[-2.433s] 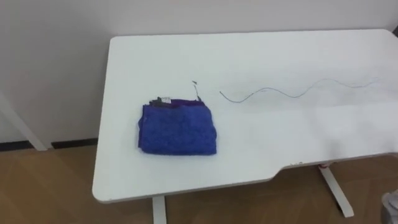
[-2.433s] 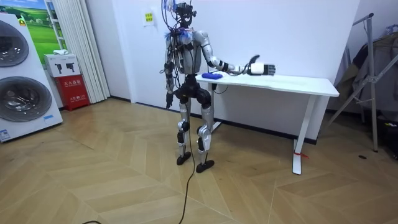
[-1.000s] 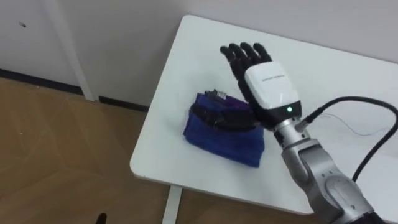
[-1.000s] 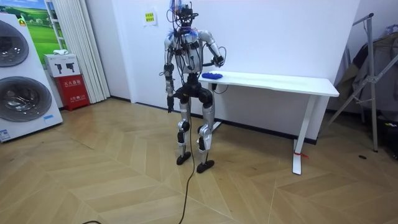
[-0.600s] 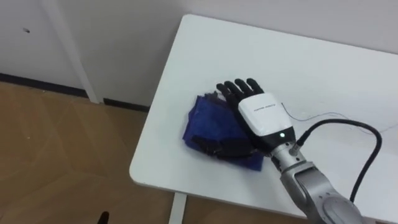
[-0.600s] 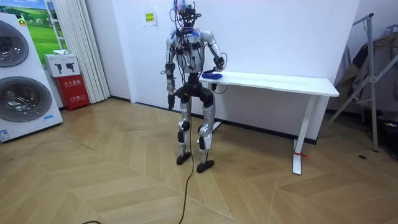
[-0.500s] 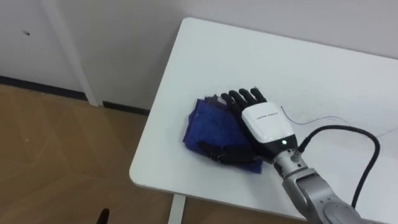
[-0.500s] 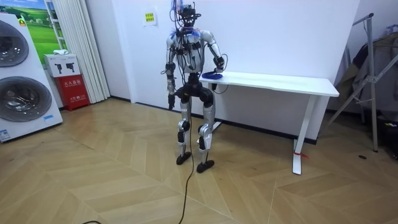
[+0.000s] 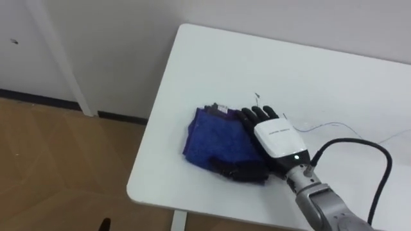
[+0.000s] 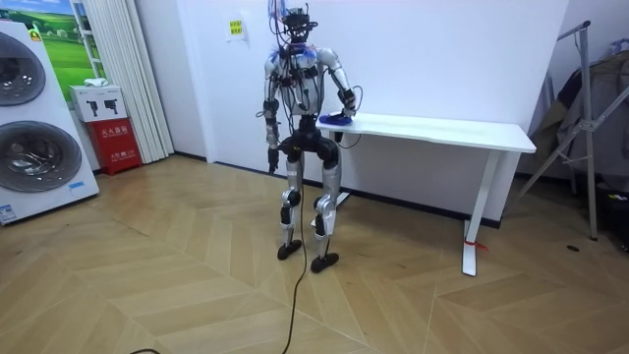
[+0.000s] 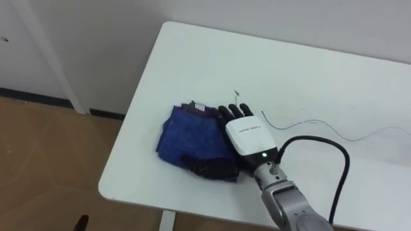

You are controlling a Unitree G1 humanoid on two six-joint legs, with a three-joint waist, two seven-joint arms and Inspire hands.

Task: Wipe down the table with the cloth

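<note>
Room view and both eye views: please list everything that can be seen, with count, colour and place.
table: one, white, against the wall, robot at its end
cloth: one, blue, folded, near the table's left front corner
thin pen line: one, blue, drawn on the table right of the cloth
washing machine: one, white, room view's left
red box: one, beside the washing machine
stand: one, grey, room view's right
floor: wooden, brown
right hand: flat on the cloth, fingers straight
left hand: hanging at the robot's side
</note>
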